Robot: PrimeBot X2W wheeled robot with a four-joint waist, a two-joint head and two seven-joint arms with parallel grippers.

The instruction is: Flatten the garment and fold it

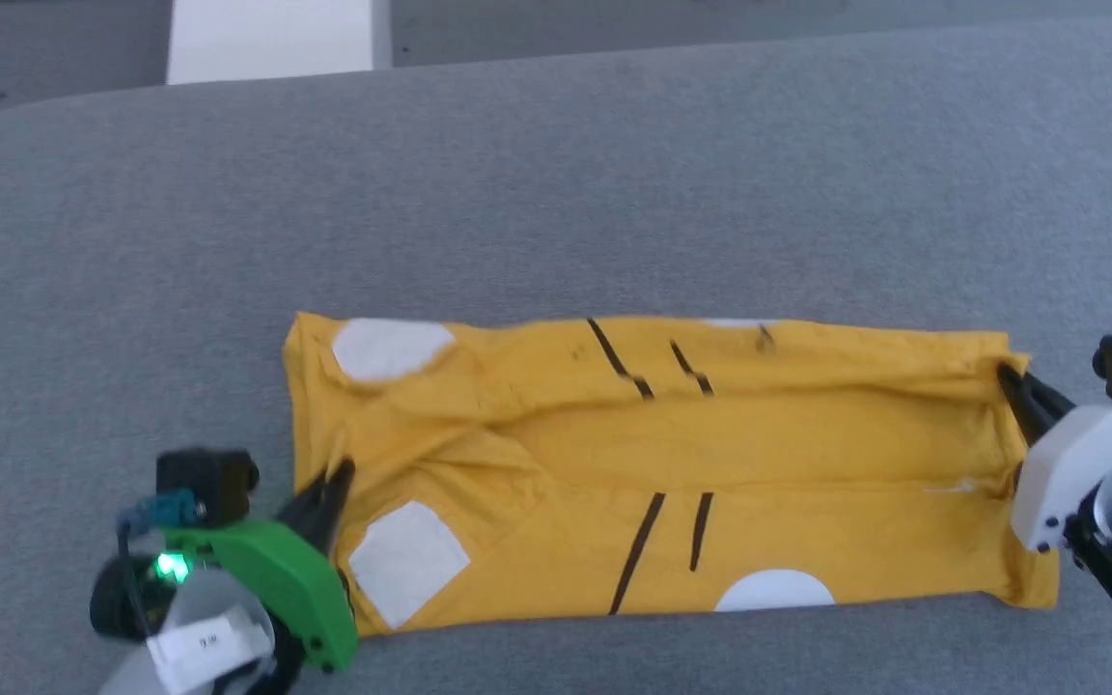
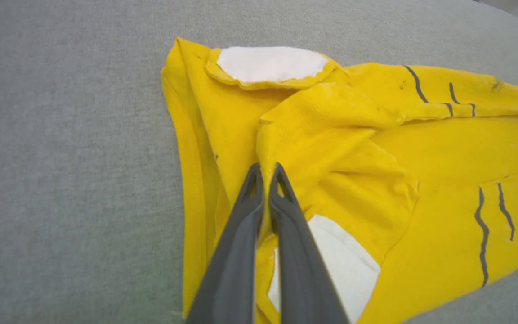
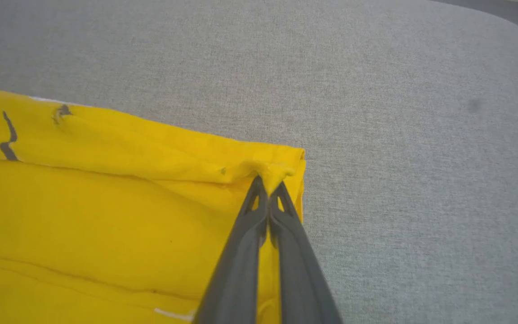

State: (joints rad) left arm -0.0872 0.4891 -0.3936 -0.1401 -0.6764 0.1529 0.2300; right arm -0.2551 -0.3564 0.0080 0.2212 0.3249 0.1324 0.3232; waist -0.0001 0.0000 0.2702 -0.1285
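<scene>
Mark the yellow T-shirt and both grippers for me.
yellow T-shirt (image 1: 759, 454), head view, plain yellow middle.
left gripper (image 2: 266, 173), left wrist view, between its fingertips.
right gripper (image 3: 269, 186), right wrist view, between its fingertips.

The garment (image 1: 807, 454) is bright yellow with white patches and thin black lines, the surface (image 1: 556, 174) plain grey, the left gripper (image 1: 339, 478) green-cased, the right gripper (image 1: 1008, 375) white-cased.

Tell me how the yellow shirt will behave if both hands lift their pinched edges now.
Probably floppy: the yellow shirt puckers where the left hand and right hand pinch it, so the middle should sag. Likely light: thin cloth lying in soft creases. The folded-in sleeves may flop open.
</scene>
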